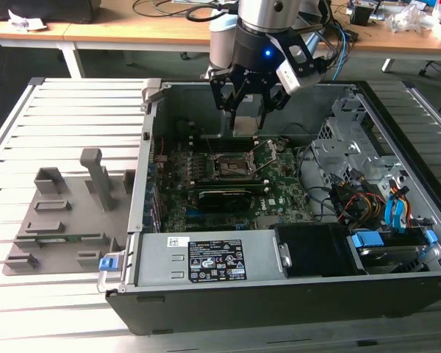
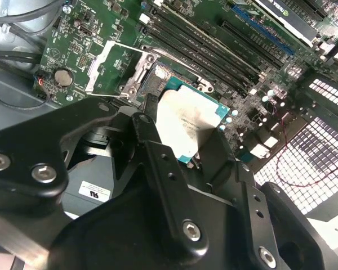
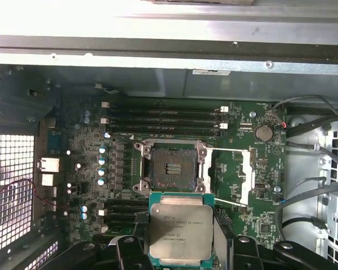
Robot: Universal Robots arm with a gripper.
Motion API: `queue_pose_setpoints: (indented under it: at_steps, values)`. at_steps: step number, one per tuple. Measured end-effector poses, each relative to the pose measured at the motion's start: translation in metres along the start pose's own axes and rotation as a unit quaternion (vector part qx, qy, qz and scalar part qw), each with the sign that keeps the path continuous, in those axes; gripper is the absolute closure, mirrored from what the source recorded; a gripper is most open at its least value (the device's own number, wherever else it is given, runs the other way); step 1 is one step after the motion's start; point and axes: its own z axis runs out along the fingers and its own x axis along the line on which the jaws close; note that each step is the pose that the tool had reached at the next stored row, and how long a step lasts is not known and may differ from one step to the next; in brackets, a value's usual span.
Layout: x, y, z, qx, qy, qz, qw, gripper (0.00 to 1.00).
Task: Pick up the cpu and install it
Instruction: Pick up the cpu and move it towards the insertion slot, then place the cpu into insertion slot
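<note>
The pincer (image 1: 247,121) pinches the cpu (image 3: 180,233) by its edges, in the air inside the computer case (image 1: 279,301), just beyond the empty socket (image 3: 170,167). If the chip lands tilted or off-centre, I think the socket contacts could bend.

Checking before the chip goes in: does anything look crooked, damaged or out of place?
Nothing stands out. The gripper holds the chip by its sides, edges square with the open, empty socket on the board. The chip's metal top looks slightly smudged, not damaged.
</note>
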Motion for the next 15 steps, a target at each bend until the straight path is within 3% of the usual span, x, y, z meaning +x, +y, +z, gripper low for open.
queue_pose_setpoints:
  at_steps: [9,15]
  values:
    - [0.0,0.0,0.0003,0.0001,-0.0001,0.002,1.0,0.46]
    - [0.0,0.0,0.0006,-0.0004,-0.0004,0.025,0.9997,0.46]
